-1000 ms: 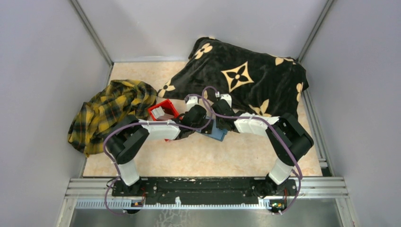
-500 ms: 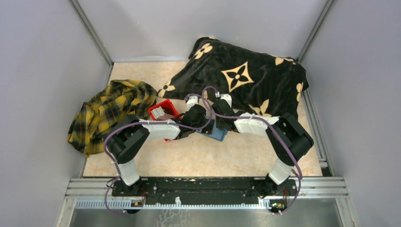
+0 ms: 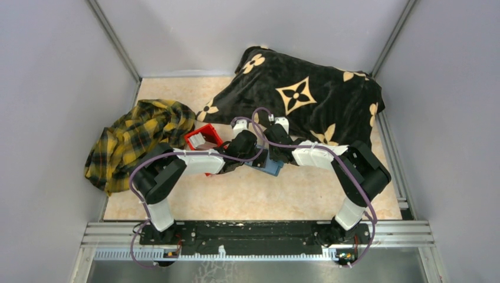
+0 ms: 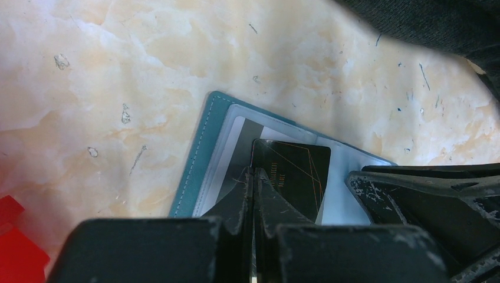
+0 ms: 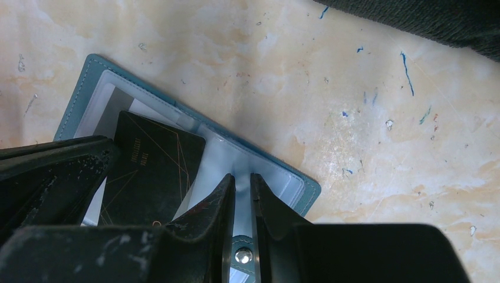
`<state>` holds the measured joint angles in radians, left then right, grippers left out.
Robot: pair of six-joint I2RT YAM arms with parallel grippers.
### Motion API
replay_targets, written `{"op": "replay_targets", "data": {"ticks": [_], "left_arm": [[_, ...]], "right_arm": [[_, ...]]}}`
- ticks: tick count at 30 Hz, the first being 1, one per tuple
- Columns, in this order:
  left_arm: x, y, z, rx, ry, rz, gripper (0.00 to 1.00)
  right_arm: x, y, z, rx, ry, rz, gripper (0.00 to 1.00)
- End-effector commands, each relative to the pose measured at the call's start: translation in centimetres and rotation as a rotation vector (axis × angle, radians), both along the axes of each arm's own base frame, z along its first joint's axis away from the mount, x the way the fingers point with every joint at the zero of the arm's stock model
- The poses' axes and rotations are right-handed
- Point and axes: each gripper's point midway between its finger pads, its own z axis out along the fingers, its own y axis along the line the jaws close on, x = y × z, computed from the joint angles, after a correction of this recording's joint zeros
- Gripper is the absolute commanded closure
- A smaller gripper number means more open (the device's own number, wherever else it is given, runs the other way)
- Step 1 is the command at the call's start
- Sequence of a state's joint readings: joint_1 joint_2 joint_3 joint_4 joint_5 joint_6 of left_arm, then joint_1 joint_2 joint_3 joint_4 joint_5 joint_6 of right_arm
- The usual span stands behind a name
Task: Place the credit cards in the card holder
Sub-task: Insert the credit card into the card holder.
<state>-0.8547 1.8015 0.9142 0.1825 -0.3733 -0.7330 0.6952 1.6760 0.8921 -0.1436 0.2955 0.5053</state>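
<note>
Card holder (image 5: 87, 75) lying open, left jaws clenched, pressing dark card (image 4: 295, 171), right jaws slightly open over holder's clear pocket.

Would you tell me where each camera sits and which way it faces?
Top: fixed above and behind the bases, looking down at the table; both arms show, over the holder.
Left wrist: on the left arm, looking down past the left gripper at holder and dark card.
Right wrist: on the right arm, looking down past the right gripper; the left gripper shows at left.
Shared: both wrist views show holder and card.
</note>
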Motion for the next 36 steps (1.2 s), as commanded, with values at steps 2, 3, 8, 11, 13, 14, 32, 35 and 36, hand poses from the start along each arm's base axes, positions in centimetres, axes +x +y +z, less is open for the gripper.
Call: {"op": "replay_targets", "data": {"ticks": [2, 3, 8, 11, 13, 14, 32, 35, 36], "left_arm": [[-0.2, -0.3, -0.4, -0.008, 0.024, -0.016, 1.0], [-0.2, -0.4, -0.4, -0.009, 0.023, -0.017, 1.0], [-0.2, -0.6, -0.3, -0.014, 0.024, -0.024, 1.0], [-0.2, -0.7, -0.3, -0.016, 0.025, -0.027, 1.0], [-0.2, -0.8, -0.3, -0.018, 0.025, -0.028, 1.0], [-0.2, -0.8, -0.2, -0.019, 0.024, -0.029, 1.0], [0.3, -1.0, -0.3, 0.02, 0.012, -0.052, 1.0], [0.3, -0.9, -0.4, 0.033, 0.01, -0.061, 1.0], [0.2, -0.9, -0.5, 0.039, 0.009, -0.069, 1.0]], "right_arm": [[-3.2, -2.8, -4.5, -0.109, 0.168, -0.003, 0.84], [-3.2, -2.8, -4.5, -0.108, 0.167, -0.003, 0.84], [-3.1, -2.8, -4.2, -0.104, 0.16, -0.005, 0.84], [-3.1, -2.8, -4.1, -0.104, 0.157, -0.006, 0.84], [-3.0, -2.8, -4.0, -0.103, 0.155, -0.007, 0.84], [-3.0, -2.8, -4.0, -0.103, 0.154, -0.006, 0.84], [-2.7, -3.1, -3.1, -0.113, 0.132, -0.014, 0.81], [-2.7, -3.1, -3.1, -0.115, 0.13, -0.013, 0.81], [-2.7, -3.1, -3.1, -0.116, 0.131, -0.013, 0.81]]}}
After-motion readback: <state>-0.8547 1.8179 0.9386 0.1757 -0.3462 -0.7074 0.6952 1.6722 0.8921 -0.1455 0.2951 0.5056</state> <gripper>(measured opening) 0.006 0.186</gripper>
